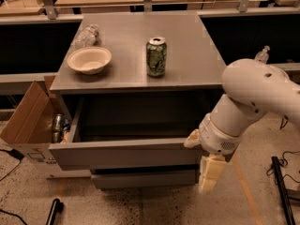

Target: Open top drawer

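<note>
The top drawer (pixel 126 153) is a wide matte-grey drawer with a flat handleless front. It stands pulled well out from the cabinet, and its dark grey box interior (pixel 136 118) shows under the countertop (pixel 197 55). My gripper (pixel 206 167), cream-coloured on a white arm, is at the right end of the drawer front, against its edge and pointing down towards the floor. A shorter grey drawer front (pixel 140 178) below stays pushed in.
On the countertop stand a green can (pixel 156 56), a paper bowl (pixel 89 60) and a crumpled plastic bottle (pixel 87 35). An open cardboard box (pixel 26 118) holding cans stands left of the cabinet. A black stand (pixel 281 186) is on the floor at right.
</note>
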Available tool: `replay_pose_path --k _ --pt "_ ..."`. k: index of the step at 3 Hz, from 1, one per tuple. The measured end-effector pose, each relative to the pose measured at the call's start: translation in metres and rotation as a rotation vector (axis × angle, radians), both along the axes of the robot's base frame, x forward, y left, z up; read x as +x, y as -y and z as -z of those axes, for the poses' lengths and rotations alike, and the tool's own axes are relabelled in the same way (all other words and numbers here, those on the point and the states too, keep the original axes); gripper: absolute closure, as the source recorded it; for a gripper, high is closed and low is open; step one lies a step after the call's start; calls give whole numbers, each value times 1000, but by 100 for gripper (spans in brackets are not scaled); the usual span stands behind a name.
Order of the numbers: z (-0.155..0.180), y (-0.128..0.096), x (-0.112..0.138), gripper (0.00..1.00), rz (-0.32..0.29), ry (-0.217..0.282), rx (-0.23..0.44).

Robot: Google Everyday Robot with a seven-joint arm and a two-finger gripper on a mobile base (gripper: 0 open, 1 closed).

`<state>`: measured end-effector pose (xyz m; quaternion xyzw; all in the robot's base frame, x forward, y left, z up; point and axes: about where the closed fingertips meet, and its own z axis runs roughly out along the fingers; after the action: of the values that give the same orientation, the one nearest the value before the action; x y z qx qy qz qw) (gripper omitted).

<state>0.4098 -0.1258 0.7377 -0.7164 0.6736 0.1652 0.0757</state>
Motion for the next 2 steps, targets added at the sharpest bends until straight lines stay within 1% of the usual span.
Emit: replay_pose_path --k 1,2 --pt "-19 5 14 20 11 23 -17" --pt "-25 3 42 32 15 50 -28"
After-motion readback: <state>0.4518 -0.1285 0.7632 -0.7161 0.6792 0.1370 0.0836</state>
